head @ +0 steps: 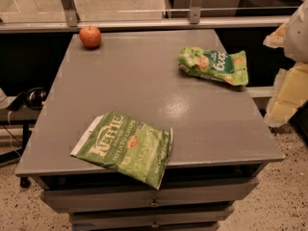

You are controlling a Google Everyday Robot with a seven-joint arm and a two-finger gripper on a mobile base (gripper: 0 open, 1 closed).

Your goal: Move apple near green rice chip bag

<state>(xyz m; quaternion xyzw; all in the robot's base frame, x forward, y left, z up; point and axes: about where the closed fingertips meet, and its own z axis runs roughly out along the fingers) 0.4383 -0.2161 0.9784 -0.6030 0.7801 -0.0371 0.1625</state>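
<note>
Table (pixel 144 81): grey and broad, it fills most of what I see. Its front edge and the drawers (pixel 154 201) under it sit closest to me, and the top runs back to a glass partition (pixel 130 4).
Gripper (pixel 288 93): pale cream shapes at the far right, off the table's right side and about level with its middle, partly cut off at the edge. Whether it is spread or closed I cannot tell from where I stand. It is well apart from the fruit.
Kettle chip bag (pixel 126 146): green, lying flat at the front left of the top, one corner hanging over the front edge.
Green rice chip bag (pixel 214 65): crumpled, lying at the back right of the top, near the right edge.
Headphones (pixel 32 97): dark, resting on a lower surface off the table's left side.
Apple (pixel 90 36): small, red-orange, sitting at the back left corner of the top. It is well apart from the green rice chip bag, with bare grey surface between them.
</note>
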